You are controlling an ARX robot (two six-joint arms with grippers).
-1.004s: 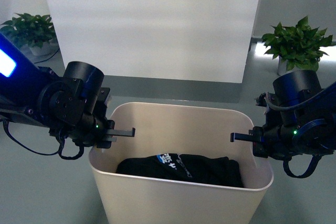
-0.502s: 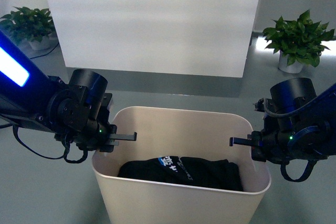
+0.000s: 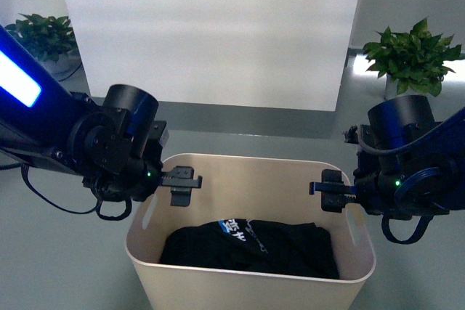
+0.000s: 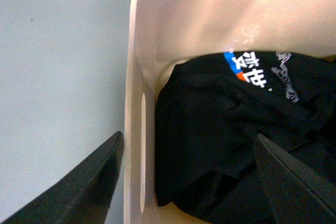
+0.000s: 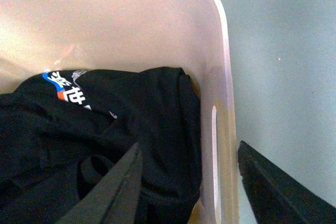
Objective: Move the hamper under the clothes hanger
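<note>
Left gripper (image 3: 183, 181): jaws spread apart and straddling the left short wall of the hamper, one finger (image 4: 79, 187) outside the rim, the other over the cloth; it clamps nothing.
Hamper (image 3: 247, 168): on the grey floor at bottom centre of the front view, between the two arms; upright, mouth up, long axis running left to right, short ends facing the arms.
Hamper look: beige smooth plastic, rounded corners, walls tapering downward, a narrow slot handle (image 4: 143, 150) in the left end and another (image 5: 214, 156) in the right end.
Cloth (image 3: 247, 246): black garment crumpled on the hamper's bottom, filling most of it.
Writing: white characters on the cloth beside a blue and orange patch (image 4: 242, 66); too creased to read, possibly Chinese script.
Right gripper (image 3: 328, 190): jaws parted across the right short wall, one finger (image 5: 273, 187) outside over the floor, the other inside above the cloth; nothing pinched.
Plants: one potted plant (image 3: 45, 38) far left, another (image 3: 410, 56) far right, both well behind the hamper.
Wall panel (image 3: 211, 34): plain white, behind the hamper.
</note>
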